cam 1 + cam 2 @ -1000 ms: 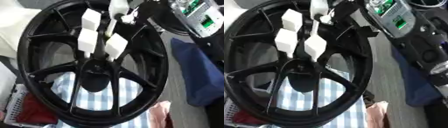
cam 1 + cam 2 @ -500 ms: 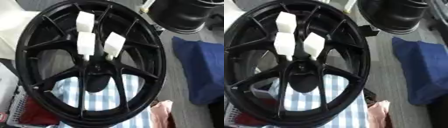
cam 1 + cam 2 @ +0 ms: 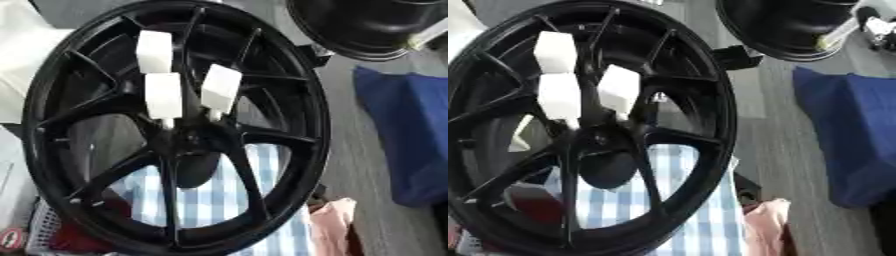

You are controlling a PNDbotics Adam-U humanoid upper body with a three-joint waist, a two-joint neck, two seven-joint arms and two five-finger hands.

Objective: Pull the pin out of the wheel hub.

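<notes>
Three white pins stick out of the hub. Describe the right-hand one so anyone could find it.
Find the big black wheel filling the view. Above its hub stand three white pins; the right-hand pin leans rightward, while its two neighbours sit stacked in a straight column.

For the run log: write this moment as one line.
hands: right in view, holding a pulled pin | wheel: black, spoked | white pins: three standing at hub | pull: one pin already out | beneath: checked cloth

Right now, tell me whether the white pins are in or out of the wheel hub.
In. Three white pins stand with their narrow ends seated at the black wheel hub; the right hand shows at upper right.
</notes>
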